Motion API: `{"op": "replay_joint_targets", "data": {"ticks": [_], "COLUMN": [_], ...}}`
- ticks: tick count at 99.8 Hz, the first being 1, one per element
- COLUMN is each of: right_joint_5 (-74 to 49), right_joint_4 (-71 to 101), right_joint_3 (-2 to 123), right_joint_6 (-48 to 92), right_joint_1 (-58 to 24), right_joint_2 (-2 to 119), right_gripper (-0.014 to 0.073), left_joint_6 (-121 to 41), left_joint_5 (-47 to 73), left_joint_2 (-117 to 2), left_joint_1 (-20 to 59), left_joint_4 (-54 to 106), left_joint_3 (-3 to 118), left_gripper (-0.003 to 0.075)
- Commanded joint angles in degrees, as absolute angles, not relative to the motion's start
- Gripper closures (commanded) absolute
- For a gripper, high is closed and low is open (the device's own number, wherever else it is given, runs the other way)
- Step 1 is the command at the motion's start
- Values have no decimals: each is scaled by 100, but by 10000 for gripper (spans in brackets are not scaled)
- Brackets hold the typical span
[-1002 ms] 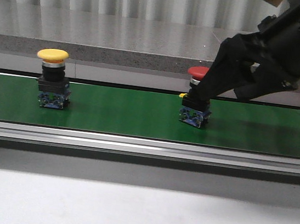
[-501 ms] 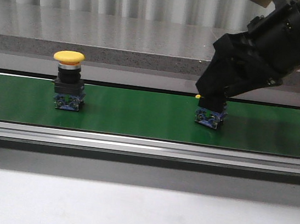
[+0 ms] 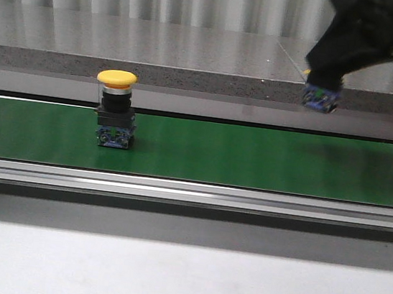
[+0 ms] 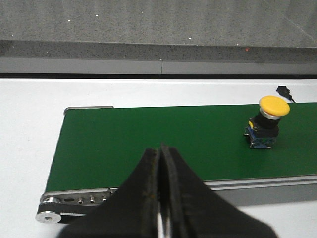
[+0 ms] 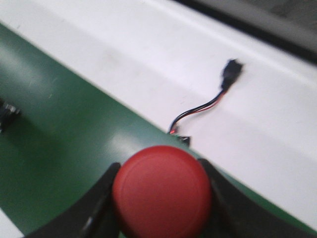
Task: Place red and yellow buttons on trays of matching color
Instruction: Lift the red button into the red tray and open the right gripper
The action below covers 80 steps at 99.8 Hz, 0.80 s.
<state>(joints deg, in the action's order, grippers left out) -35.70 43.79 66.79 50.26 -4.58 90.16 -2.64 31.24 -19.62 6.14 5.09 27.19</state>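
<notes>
Red mushroom-head pushbutton (image 5: pixel 162 191): rigid, light, top-heavy, clamped at neck in right end effector (image 3: pixel 323 91), aloft; yellow twin (image 3: pixel 116 111) upright on green conveyor belt (image 3: pixel 253 158); left end effector (image 4: pixel 161 198) closed, empty.

Even bright light, right wrist view motion-blurred

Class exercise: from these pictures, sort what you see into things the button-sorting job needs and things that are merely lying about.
Part of the job:
red button, held in the right gripper
yellow button, standing on the green belt

Lying about:
black connector with red and black wires
grey ledge
</notes>
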Motion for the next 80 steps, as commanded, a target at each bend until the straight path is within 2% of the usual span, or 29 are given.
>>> {"op": "replay_joint_targets", "data": {"ticks": [1, 16, 38, 59, 80], "right_joint_5": [-3728, -3981, -3513, -3346, -3190], "right_joint_4": [4423, 4422, 4581, 4672, 4672], "right_joint_3": [7226, 7682, 8001, 8391, 8861], "right_joint_6": [4815, 4529, 4387, 4366, 4366], "right_joint_1": [144, 1346, 2699, 3320, 3565], "right_joint_2": [8681, 8675, 8894, 9552, 10357], "right_gripper": [432, 432, 432, 432, 432], "left_joint_6": [-251, -251, -251, -251, -251], "left_joint_5": [2727, 2727, 2727, 2727, 2727], "left_joint_2": [-1990, -1990, -1990, -1990, -1990], "left_joint_1": [650, 650, 650, 650, 650], "left_joint_4": [560, 560, 560, 560, 560], "left_joint_3": [2869, 2869, 2869, 2869, 2869], "left_gripper": [741, 741, 741, 741, 741]}}
